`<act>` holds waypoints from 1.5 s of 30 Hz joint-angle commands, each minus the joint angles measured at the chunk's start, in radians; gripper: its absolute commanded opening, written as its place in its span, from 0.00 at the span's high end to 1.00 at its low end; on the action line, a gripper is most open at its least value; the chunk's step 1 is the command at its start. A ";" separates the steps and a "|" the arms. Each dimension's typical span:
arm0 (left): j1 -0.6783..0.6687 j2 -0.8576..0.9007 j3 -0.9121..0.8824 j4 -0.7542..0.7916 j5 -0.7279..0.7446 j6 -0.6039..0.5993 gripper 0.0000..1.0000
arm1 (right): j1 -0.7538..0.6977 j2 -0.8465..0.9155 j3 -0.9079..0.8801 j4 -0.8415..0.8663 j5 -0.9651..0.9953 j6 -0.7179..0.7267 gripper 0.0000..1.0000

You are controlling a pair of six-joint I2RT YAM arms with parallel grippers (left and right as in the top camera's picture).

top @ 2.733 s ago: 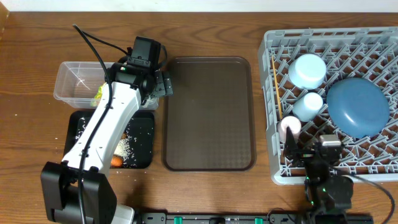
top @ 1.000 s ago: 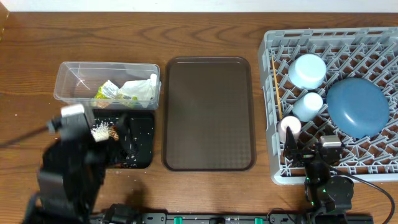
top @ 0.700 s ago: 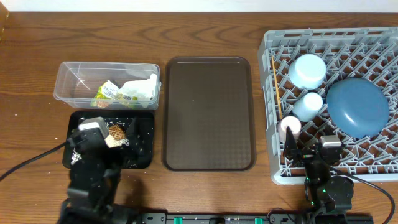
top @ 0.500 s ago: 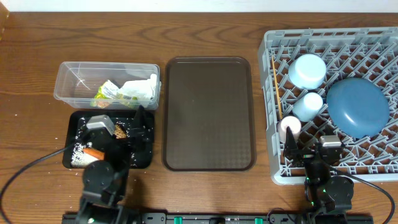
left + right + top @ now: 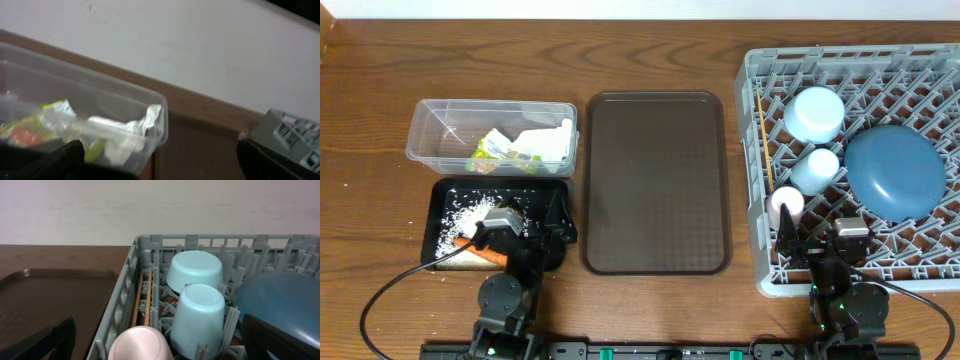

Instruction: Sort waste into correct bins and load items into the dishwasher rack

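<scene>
The clear tub (image 5: 430, 150) holds crumpled yellow-green and white wrappers (image 5: 518, 147); the left wrist view shows the tub (image 5: 145, 107) and wrappers (image 5: 55, 120) close ahead. White crumbs (image 5: 463, 214) and an orange piece (image 5: 492, 258) lie in the black tray (image 5: 545, 192). My left gripper (image 5: 525, 233) (image 5: 165, 170) sits open and empty over that tray's front edge. In the grey rack (image 5: 752, 180) are the dark-blue plate (image 5: 895, 170), light-blue bowl (image 5: 817, 112), light-blue cup (image 5: 815, 168), white-pink cup (image 5: 785, 205) and chopsticks (image 5: 763, 140). My right gripper (image 5: 818, 240) (image 5: 165, 352) stands open at the rack's front, empty.
A large brown serving tray (image 5: 655, 180) lies between the bins and the rack. Both arms are folded low at the table's front edge. A few white crumbs dot the black tray.
My left arm has pulled back from the clear tub and folded down at the front edge, uncovering the black tray's contents. The right arm has not moved.
</scene>
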 commanded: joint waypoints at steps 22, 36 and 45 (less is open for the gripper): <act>0.171 -0.201 -0.006 -0.304 0.012 0.410 0.02 | -0.027 -0.006 -0.002 -0.004 -0.003 -0.015 0.01; 0.181 -0.201 -0.006 -0.312 0.128 0.529 0.02 | -0.027 -0.006 -0.002 -0.004 -0.003 -0.015 0.01; 0.190 -0.201 -0.006 -0.311 0.127 0.521 0.02 | -0.027 -0.006 -0.002 -0.004 -0.003 -0.015 0.01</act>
